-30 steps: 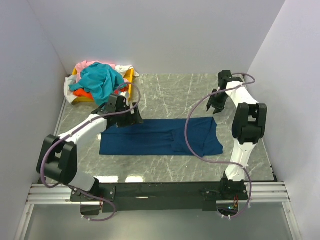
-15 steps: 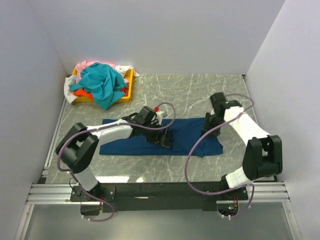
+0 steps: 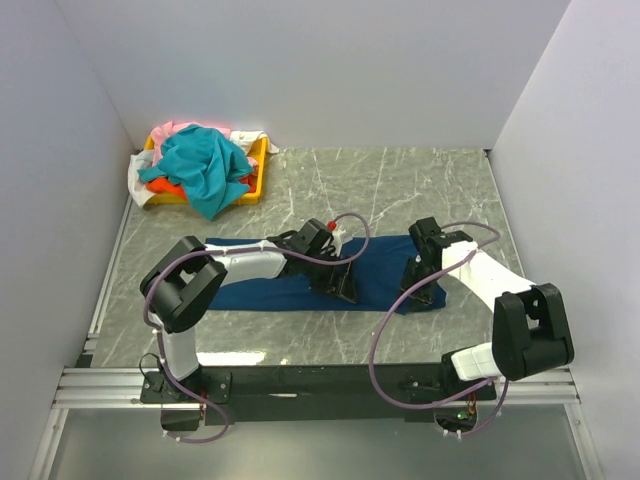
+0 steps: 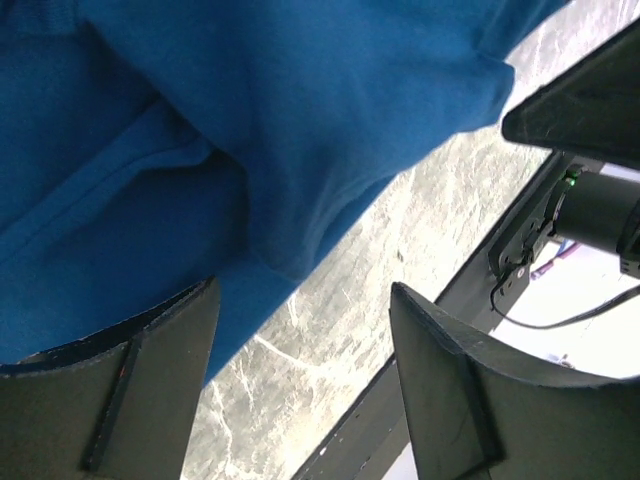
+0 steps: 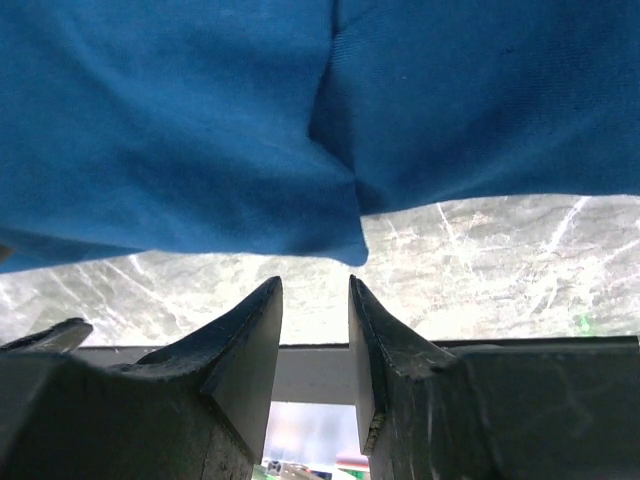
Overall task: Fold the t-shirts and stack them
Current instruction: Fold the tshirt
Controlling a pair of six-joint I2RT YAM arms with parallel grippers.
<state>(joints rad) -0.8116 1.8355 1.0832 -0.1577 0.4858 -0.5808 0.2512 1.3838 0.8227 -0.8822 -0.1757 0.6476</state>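
Observation:
A large navy blue t-shirt (image 3: 385, 265) lies flat across the middle of the marble table. My left gripper (image 3: 345, 288) is low over its near edge; in the left wrist view (image 4: 303, 290) the jaws are wide open and empty, with the shirt (image 4: 250, 120) just ahead of them. My right gripper (image 3: 415, 292) is at the shirt's near right corner; in the right wrist view (image 5: 313, 283) the jaws stand narrowly apart and empty, just short of the shirt's hem (image 5: 300, 150). Teal (image 3: 200, 165), orange (image 3: 165, 187), pink (image 3: 175, 128) and white (image 3: 135, 175) shirts are piled at the back left.
The pile sits in a shallow yellow tray (image 3: 262, 160) in the back left corner. White walls close the table at the back and both sides. A black rail (image 3: 320, 380) with the arm bases runs along the near edge. Cables loop over the shirt.
Both arms moved nearer over the navy shirt. The left gripper went right and nearer, to the near edge. The right gripper came nearer, to the near right corner.

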